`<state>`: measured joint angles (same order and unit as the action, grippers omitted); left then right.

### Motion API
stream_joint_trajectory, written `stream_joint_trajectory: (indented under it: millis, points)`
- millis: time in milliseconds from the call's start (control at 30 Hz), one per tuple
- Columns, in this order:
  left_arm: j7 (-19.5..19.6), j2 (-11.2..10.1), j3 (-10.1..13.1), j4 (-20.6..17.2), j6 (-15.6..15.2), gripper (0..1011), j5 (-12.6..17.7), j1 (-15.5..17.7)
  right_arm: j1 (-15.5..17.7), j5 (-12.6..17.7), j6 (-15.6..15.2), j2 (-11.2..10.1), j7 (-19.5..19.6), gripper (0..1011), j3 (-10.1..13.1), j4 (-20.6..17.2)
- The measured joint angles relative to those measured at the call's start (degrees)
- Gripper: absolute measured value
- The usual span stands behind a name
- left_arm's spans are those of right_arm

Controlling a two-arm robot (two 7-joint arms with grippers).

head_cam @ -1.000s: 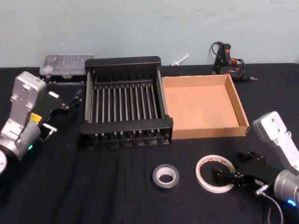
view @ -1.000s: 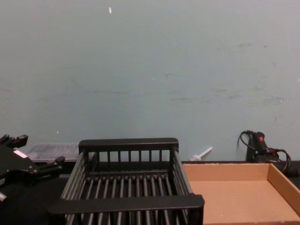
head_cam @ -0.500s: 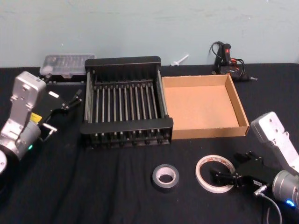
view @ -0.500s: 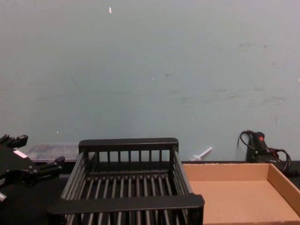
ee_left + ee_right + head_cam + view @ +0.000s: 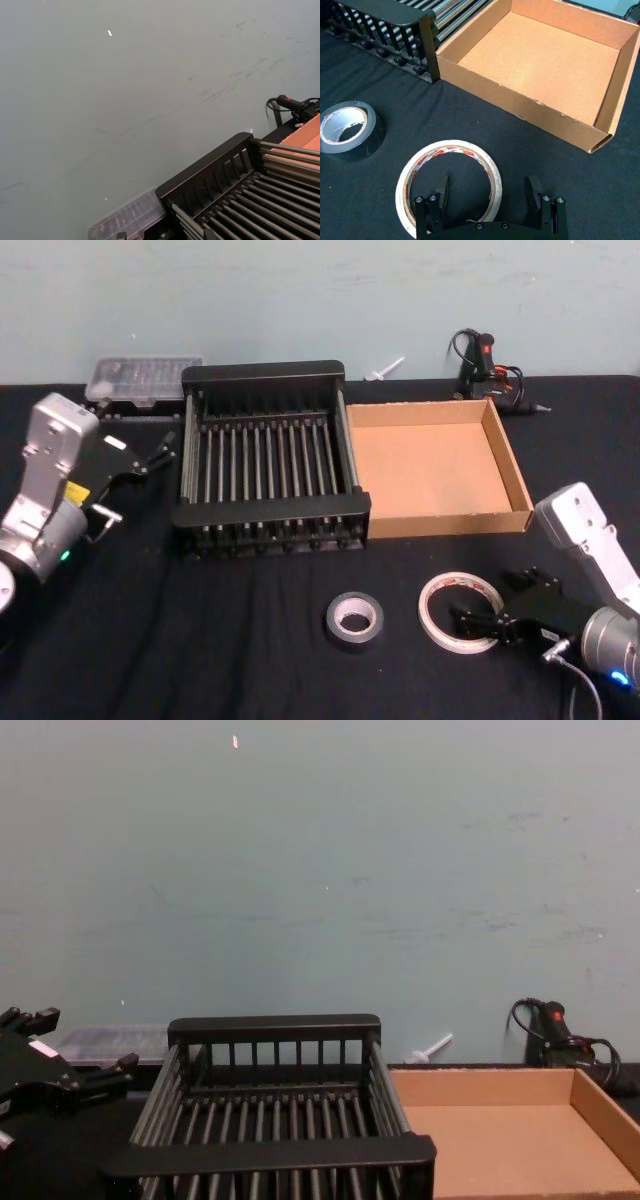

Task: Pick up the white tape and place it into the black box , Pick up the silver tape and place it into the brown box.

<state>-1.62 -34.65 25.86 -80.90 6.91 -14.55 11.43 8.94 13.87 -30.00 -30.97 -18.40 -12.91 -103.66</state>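
Between the spread fingers of the right gripper (image 5: 489, 197) lies the white tape's (image 5: 449, 180) near rim; closing off-centre could push it away.

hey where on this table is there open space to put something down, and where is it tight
Free: the black cloth near-left, between the black slatted crate and the dark grey duct tape roll; also the shallow tan cardboard box's floor. Tight: near-right, where the open right gripper straddles the rim of the whitish red-printed tape roll. The left gripper hangs beside the crate's left wall.
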Motion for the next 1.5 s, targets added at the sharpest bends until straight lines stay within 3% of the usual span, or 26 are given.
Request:
stream_joint_trajectory:
  millis: [533, 900, 1000, 1067, 1500]
  points:
    - [0.0, 0.0, 0.0, 0.0, 0.0, 1001, 0.0, 0.0, 0.11, -0.19, 0.08, 0.01, 0.01, 978, 0.05, -0.04]
    - [0.0, 0.0, 0.0, 0.0, 0.0, 1001, 0.0, 0.0, 0.07, -0.12, 0.1, -0.04, 0.05, 710, -0.01, -0.04]
    - [0.0, 0.0, 0.0, 0.0, 0.0, 1001, 0.0, 0.0, 0.07, -0.11, 0.1, -0.04, 0.07, 618, -0.02, -0.04]
    - [0.0, 0.0, 0.0, 0.0, 0.0, 1001, 0.0, 0.0, 0.07, -0.09, 0.1, -0.04, 0.08, 504, -0.02, -0.04]
    - [0.0, 0.0, 0.0, 0.0, 0.0, 1001, 0.0, 0.0, 0.07, -0.04, 0.1, -0.04, 0.08, 114, -0.02, -0.04]
